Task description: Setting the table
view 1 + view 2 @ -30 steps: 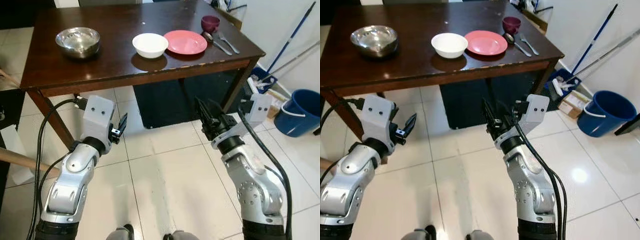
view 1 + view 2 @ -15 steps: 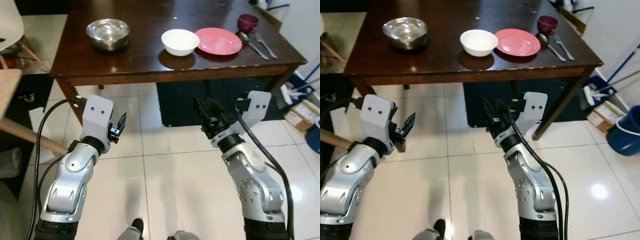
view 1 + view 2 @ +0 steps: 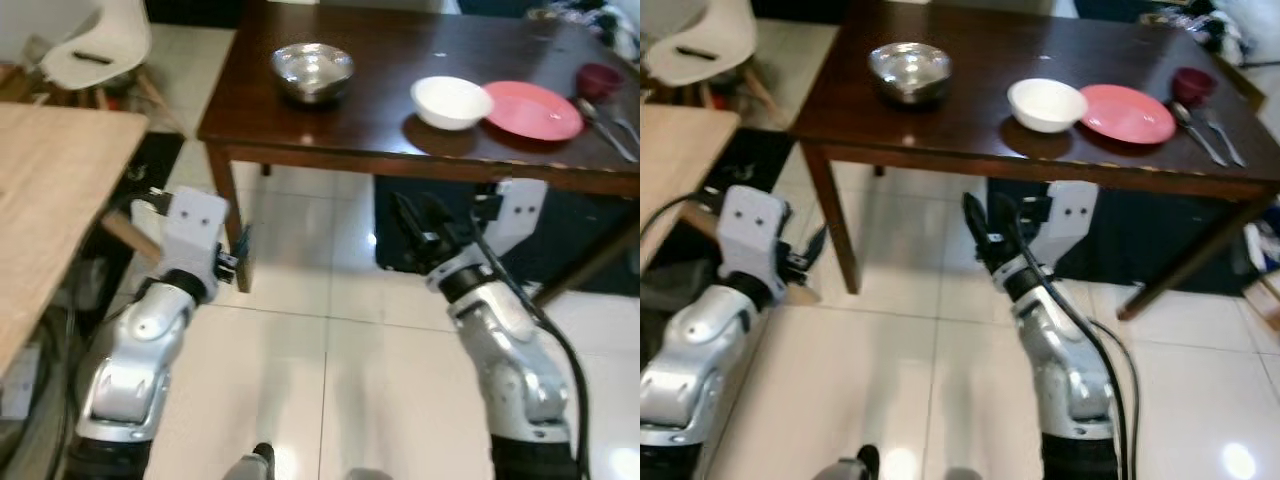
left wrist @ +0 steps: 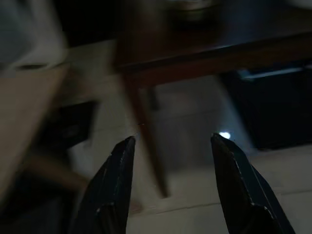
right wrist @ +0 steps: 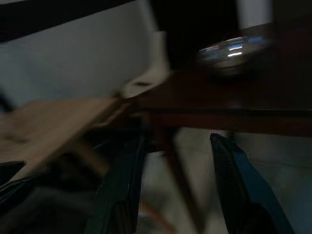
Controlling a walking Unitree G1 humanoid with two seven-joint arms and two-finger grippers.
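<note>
Two grippers, left (image 4: 170, 183) and right (image 5: 173, 187), hang empty with fingers wide apart, short of the table (image 3: 970, 125).
We see its bowl (image 3: 1046, 104) and plate (image 3: 1127, 113) at one o'clock, blurred; cutlery (image 3: 1205, 128) barely reads.

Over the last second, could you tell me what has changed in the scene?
The whole robot turned left: a light wooden table and a white chair came into view. Both grippers, left and right, stay open and empty; the steel bowl, white bowl and pink plate haven't moved.
</note>
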